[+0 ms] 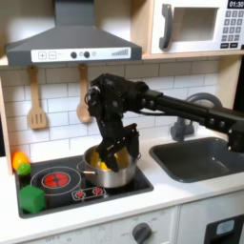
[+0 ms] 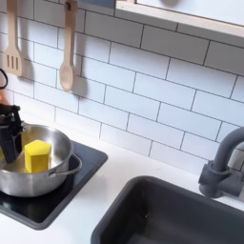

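- While the arm leans over the toy stove in the first exterior view, the end effector (image 1: 116,152) reaches just below the rim of the metal pot (image 1: 110,172), its dark fingers spread with a gap between them and nothing pinched.
- Inside the pot a yellow block (image 1: 99,166) peeks out at the first exterior view's left side of the bowl; it lies free, so the placing looks done, and what is left, as I judge it, is only for the arm to lift clear.
- On the stove, at the first exterior view's left, a green block (image 1: 32,198) sits on the black top, and an orange-and-green toy (image 1: 19,161) stands behind it near the wall.
- From the second exterior view the yellow block (image 2: 37,155) rests on the floor of the pot (image 2: 57,176), upright and apart from the end effector (image 2: 10,133), whose fingers reach below the pot's rim at the second exterior view's left edge.
- Also in the second exterior view, a wooden spoon (image 2: 67,55) hangs on the tiled wall, and the sink (image 2: 191,214) with its faucet (image 2: 221,162) lies well apart to the second exterior view's right.
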